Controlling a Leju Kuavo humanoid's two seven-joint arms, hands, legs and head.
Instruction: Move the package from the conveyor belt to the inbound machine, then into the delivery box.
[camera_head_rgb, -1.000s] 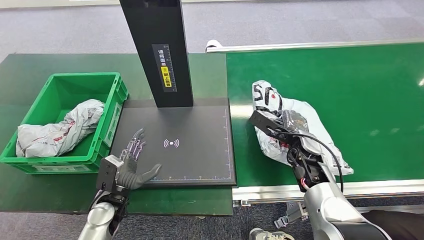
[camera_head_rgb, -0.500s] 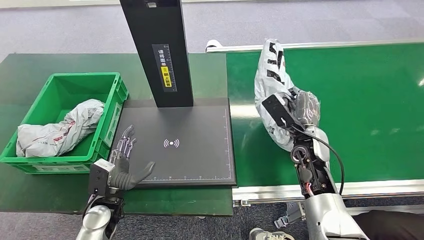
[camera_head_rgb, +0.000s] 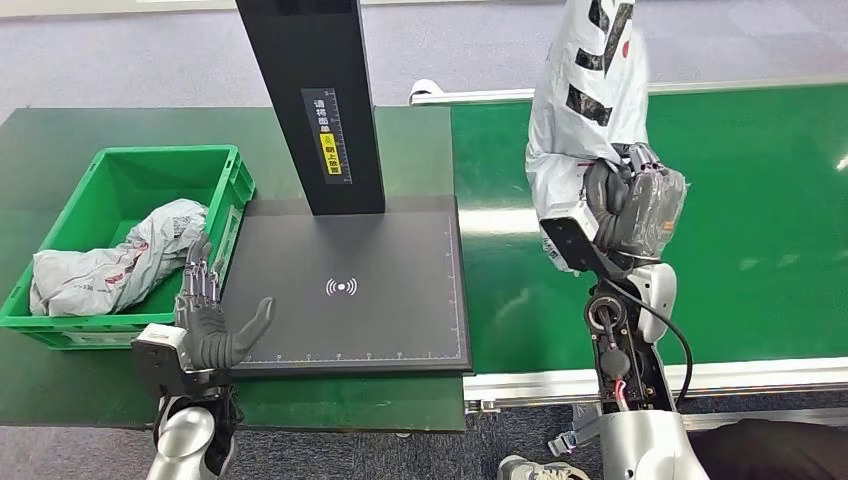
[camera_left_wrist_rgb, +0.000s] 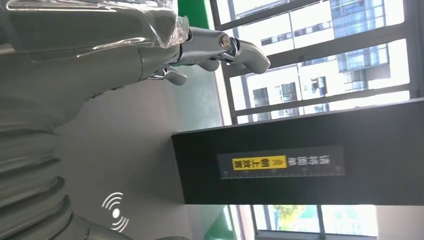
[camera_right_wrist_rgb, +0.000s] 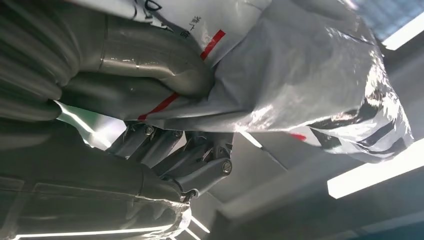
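My right hand (camera_head_rgb: 628, 208) grips a white plastic package (camera_head_rgb: 588, 110) with black markings and holds it high above the green conveyor belt (camera_head_rgb: 740, 210). In the right wrist view the thumb and fingers (camera_right_wrist_rgb: 165, 75) clamp the crinkled package (camera_right_wrist_rgb: 300, 80). The black inbound machine plate (camera_head_rgb: 350, 290) with its wireless mark lies to the left of the belt, under a black post (camera_head_rgb: 310, 100). My left hand (camera_head_rgb: 212, 325) hovers open at the plate's front left corner, beside the green delivery box (camera_head_rgb: 130, 245). The left wrist view shows its fingers (camera_left_wrist_rgb: 220, 47) spread before the post (camera_left_wrist_rgb: 300, 160).
A grey-white bag (camera_head_rgb: 115, 265) lies inside the green box. The belt's silver front rail (camera_head_rgb: 700, 378) runs along the near edge. The dark green table (camera_head_rgb: 60, 150) carries the box and the plate.
My right hand has lifted the package off the belt and raised it high. My left hand has drifted left, from over the plate toward the green box.
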